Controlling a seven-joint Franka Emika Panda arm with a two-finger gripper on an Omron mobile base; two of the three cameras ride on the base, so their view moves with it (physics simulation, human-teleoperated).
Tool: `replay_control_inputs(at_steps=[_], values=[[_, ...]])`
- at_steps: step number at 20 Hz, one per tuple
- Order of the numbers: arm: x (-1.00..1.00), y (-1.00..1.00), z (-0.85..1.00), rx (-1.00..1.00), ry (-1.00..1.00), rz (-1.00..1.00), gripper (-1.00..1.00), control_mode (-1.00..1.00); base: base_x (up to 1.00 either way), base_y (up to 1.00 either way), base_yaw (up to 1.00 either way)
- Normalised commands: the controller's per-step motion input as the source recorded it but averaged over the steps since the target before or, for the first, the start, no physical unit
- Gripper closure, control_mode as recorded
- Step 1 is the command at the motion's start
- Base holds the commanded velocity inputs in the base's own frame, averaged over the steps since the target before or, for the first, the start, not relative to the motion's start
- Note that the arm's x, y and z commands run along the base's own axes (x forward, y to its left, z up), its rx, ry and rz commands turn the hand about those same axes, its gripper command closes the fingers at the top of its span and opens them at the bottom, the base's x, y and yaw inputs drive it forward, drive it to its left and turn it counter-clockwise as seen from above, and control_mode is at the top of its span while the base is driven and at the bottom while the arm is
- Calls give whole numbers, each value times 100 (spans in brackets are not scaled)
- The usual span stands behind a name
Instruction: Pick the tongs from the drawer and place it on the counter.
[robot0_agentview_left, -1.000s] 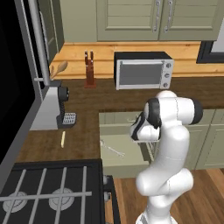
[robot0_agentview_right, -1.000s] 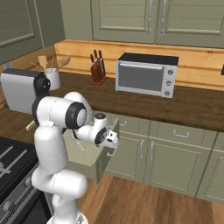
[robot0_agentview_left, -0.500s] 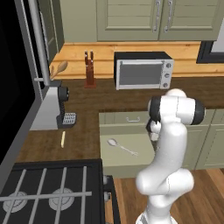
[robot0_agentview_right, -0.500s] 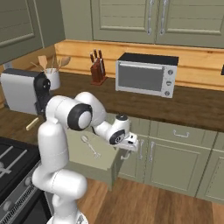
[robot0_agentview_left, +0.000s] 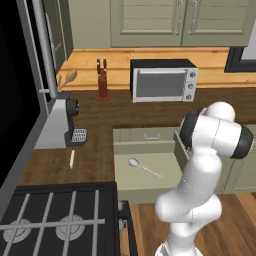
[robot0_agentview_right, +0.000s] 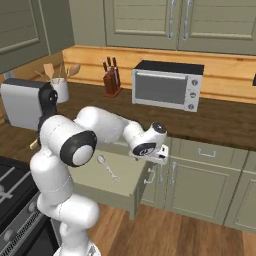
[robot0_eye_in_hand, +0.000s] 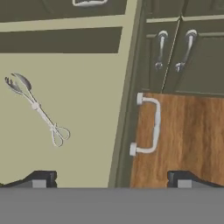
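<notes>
Hand view: the drawer (robot0_eye_in_hand: 65, 109) was seen pulled fully out, where half a second before the gripper (robot0_eye_in_hand: 111, 178) had been nearer its handle (robot0_eye_in_hand: 148, 124); it had since been drawn back above the front edge, jaws spread wide and holding nothing. Access was judged gained. The tongs (robot0_eye_in_hand: 37, 109) lay flat on the drawer floor, well left of the handle, long axis diagonal, looped ends nearer the handle, spoon tips away.

Kitchen: stove (robot0_agentview_left: 55, 225), toaster oven (robot0_agentview_left: 162, 80), cabinets (robot0_agentview_right: 200, 175).

base views flank drawer (robot0_agentview_left: 145, 170), hand view overhead
</notes>
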Motion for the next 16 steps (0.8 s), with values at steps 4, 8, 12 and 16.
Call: replay_control_inputs(at_steps=[4, 8, 12, 16], values=[[-16, 100, 100, -3, 16, 24, -100, -100, 0, 0, 0], [-33, 100, 75, -13, -1, 31, -100, -100, 0, 0, 0], [-14, 96, -22, -26, -21, 31, -100, -100, 0, 0, 0], [-19, 100, -43, -4, -9, 23, -100, -100, 0, 0, 0]])
